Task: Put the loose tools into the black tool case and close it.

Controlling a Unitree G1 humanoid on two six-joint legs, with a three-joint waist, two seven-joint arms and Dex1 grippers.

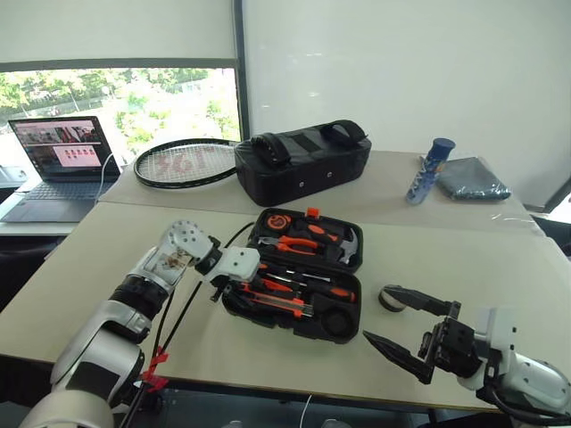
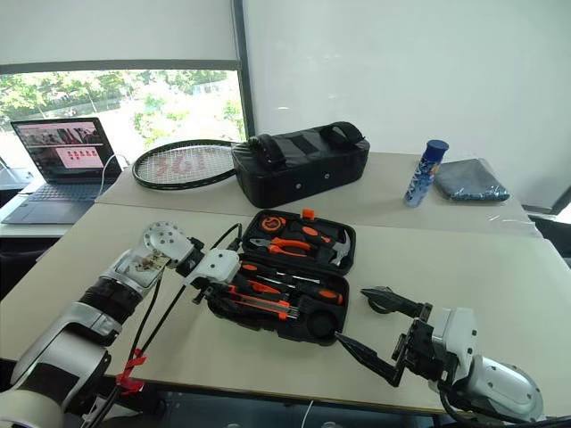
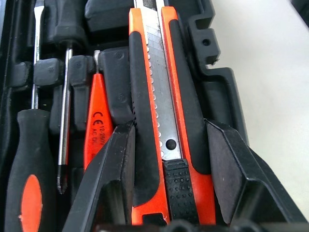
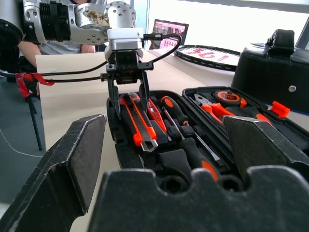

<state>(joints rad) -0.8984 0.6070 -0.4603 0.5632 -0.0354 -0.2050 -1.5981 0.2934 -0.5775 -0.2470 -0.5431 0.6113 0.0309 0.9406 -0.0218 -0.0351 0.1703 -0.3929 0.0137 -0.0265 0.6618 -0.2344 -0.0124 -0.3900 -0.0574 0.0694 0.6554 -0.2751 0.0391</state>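
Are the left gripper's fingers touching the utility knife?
Touching: in the left wrist view, the left gripper straddles the utility knife, one finger pressed against its side.

The tool case (image 1: 343,259) is matt black plastic. The knife (image 3: 164,121) shows a dull metal blade between glossy orange and ribbed black plastic. The tabletop (image 1: 446,267) looks smooth and matt.
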